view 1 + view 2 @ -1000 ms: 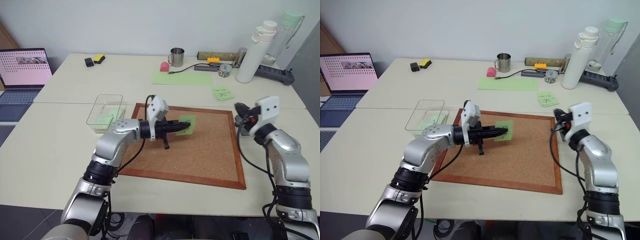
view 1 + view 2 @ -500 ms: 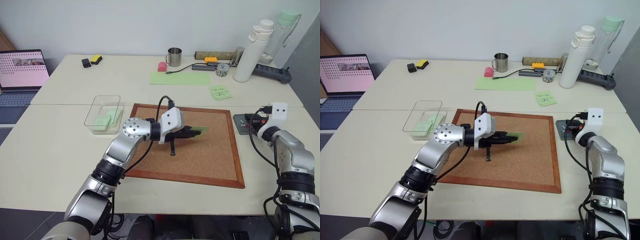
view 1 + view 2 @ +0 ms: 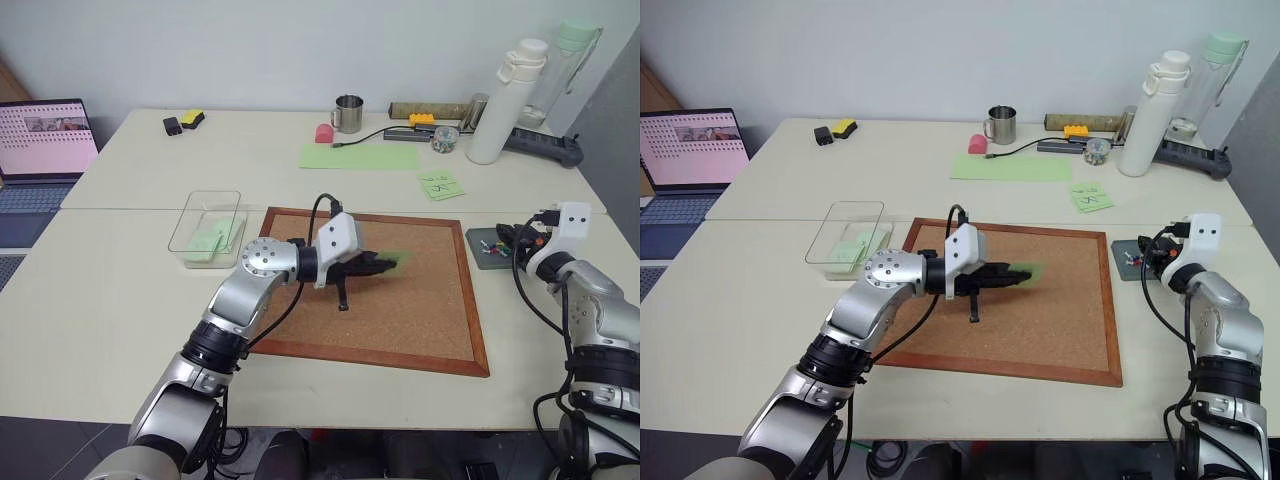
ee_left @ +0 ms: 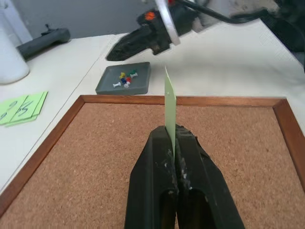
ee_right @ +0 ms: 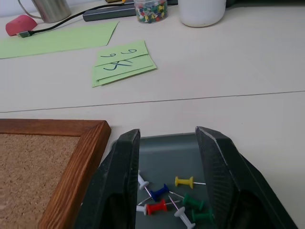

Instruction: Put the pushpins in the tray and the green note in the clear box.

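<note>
My left gripper [image 3: 376,264] hovers over the cork board [image 3: 420,320], shut on the green note [image 4: 169,98], which stands edge-on between its fingers. The clear box [image 3: 190,224] sits left of the board with green paper inside. The dark-grey tray [image 5: 157,155] lies just right of the board. It holds several pushpins: blue [image 5: 159,191], yellow [image 5: 183,182], red [image 5: 156,208], green [image 5: 193,201] and white. My right gripper [image 5: 167,134] is open at the tray's near-right edge, nothing between its fingers.
Green notes with scribbles [image 3: 443,186] and a large green sheet [image 3: 362,156] lie behind the board. A mug [image 3: 349,113], a jar of pins [image 3: 442,138], a white bottle [image 3: 497,100] and a power strip stand at the back. A laptop [image 3: 45,140] is far left.
The left gripper has lifted the green note off the cork board. The right gripper opened and drew back to the right, uncovering the tray with the pushpins. The camera also shifted.
</note>
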`<action>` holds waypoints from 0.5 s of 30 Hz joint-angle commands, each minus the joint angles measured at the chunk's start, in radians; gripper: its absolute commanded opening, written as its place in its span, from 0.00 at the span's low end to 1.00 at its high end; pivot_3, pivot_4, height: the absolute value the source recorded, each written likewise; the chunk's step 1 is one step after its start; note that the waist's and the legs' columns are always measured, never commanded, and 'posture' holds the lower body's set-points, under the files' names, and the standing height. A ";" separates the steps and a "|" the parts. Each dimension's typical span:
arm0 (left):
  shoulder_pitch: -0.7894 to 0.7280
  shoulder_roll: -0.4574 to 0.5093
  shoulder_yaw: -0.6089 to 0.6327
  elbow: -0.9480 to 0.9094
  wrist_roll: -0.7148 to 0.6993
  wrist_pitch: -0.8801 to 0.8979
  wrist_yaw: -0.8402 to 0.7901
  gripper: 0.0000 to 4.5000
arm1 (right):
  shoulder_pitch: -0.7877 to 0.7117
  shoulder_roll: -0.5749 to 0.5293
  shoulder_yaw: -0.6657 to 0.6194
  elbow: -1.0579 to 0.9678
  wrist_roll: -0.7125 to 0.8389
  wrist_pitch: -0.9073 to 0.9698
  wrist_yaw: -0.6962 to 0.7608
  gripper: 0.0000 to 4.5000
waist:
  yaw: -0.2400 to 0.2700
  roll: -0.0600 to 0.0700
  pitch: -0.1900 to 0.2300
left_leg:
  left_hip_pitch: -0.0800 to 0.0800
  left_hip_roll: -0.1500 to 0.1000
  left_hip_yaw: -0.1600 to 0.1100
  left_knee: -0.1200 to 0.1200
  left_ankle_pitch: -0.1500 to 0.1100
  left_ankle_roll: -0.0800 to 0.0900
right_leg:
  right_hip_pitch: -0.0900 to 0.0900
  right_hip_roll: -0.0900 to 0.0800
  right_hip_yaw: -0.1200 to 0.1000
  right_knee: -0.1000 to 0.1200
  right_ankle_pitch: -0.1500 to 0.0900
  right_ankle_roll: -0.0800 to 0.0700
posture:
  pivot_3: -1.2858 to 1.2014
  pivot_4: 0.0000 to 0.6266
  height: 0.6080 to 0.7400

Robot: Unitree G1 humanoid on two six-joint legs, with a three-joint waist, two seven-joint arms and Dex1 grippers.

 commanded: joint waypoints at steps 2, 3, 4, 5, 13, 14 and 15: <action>-0.041 0.048 0.183 -0.047 -0.024 0.095 0.168 0.00 | 0.030 -0.030 0.071 -0.309 0.130 0.031 0.177 0.43 | -0.010 0.000 0.000 | 0.000 0.000 -0.001 0.000 0.000 0.000 | 0.000 0.000 0.000 0.000 0.000 0.000 | 0.52 0.24 1.00; -0.040 0.061 0.235 -0.056 -0.021 0.125 0.230 0.00 | 0.037 -0.036 0.087 -0.374 0.164 0.056 0.205 0.43 | -0.010 0.000 0.000 | 0.000 0.000 -0.001 0.000 0.000 0.000 | 0.000 0.000 -0.001 0.000 0.000 0.000 | 0.52 0.24 1.00; -0.039 0.069 0.269 -0.064 -0.020 0.147 0.271 0.00 | 0.043 -0.042 0.098 -0.417 0.185 0.073 0.221 0.43 | -0.012 0.000 0.000 | 0.000 0.000 -0.001 0.000 0.000 0.000 | 0.000 0.000 -0.001 0.000 0.000 0.000 | 0.52 0.24 1.00; -0.032 0.083 0.333 -0.084 -0.023 0.197 0.344 0.00 | 0.045 -0.042 0.108 -0.484 0.239 0.118 0.231 0.43 | -0.012 0.000 0.000 | 0.000 0.000 -0.002 0.000 0.000 0.000 | 0.000 0.000 -0.001 0.000 0.000 0.000 | 0.52 0.24 1.00; 0.059 0.165 0.561 -0.138 0.065 0.344 0.690 0.00 | -0.002 -0.048 0.176 -0.715 0.461 0.317 0.223 0.43 | -0.002 0.000 0.001 | -0.001 -0.001 -0.007 0.001 0.000 0.000 | 0.001 -0.001 -0.004 -0.001 0.000 0.000 | 0.52 0.24 1.00; 0.070 0.167 0.574 -0.133 0.069 0.368 0.720 0.00 | -0.015 -0.047 0.184 -0.720 0.472 0.327 0.222 0.43 | -0.001 0.000 0.001 | -0.001 -0.001 -0.007 0.001 0.000 0.000 | 0.001 -0.001 -0.004 -0.001 0.000 0.000 | 0.52 0.24 1.00; 0.075 0.167 0.580 -0.130 0.068 0.386 0.737 0.00 | -0.022 -0.047 0.188 -0.720 0.478 0.333 0.220 0.43 | 0.004 -0.001 0.001 | -0.001 -0.001 -0.007 0.001 0.000 0.000 | 0.001 -0.001 -0.004 -0.001 0.000 0.000 | 0.52 0.24 1.00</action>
